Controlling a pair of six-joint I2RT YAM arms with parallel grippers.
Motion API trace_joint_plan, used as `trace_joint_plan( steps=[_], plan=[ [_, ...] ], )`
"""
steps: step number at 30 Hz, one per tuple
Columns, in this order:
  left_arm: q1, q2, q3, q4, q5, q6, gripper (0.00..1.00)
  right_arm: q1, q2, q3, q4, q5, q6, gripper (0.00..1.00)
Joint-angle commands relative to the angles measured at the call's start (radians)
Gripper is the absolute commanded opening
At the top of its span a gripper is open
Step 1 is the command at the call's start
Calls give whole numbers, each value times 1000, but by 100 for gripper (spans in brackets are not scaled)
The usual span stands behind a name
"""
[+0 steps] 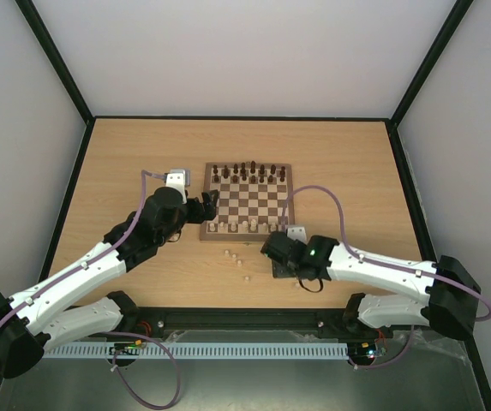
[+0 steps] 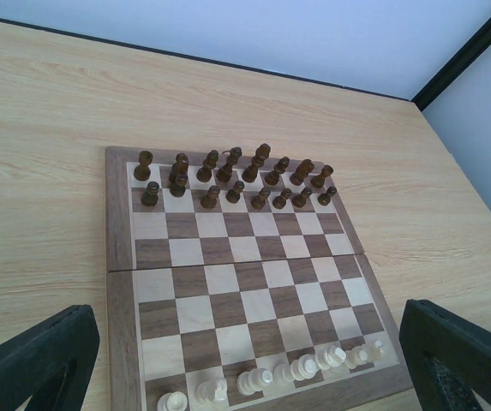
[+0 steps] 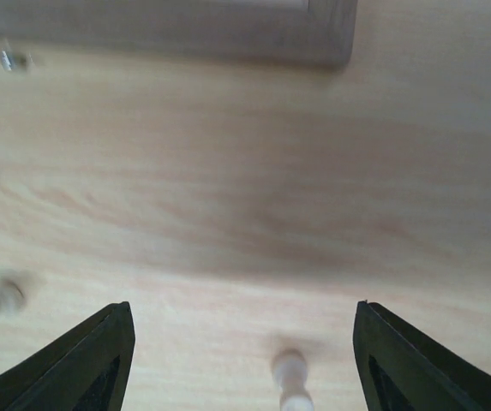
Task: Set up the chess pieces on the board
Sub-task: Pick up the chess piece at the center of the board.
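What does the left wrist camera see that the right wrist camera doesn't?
Only the left wrist view shows the whole board, with dark pieces in two rows at its far side and a row of pale pieces along its near edge. Only the right wrist view shows a loose pale piece between the fingers of the open right pincer. Both show the wooden table and at least a bit of the board.

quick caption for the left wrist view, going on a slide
Open left gripper facing the board: dark pieces stand in two far rows, pale chess pieces line the near edge.
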Motion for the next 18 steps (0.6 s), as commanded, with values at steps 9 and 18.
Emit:
trace_joint_plan(
  steps=[9,18],
  plan=[
    [6,-2,-10,9,3,0,99,196,-9,-185,-23,-45,263,62],
    [6,-2,-12,10,3,-1,99,200,-27,-215,-4,-53,276,35]
  ],
)
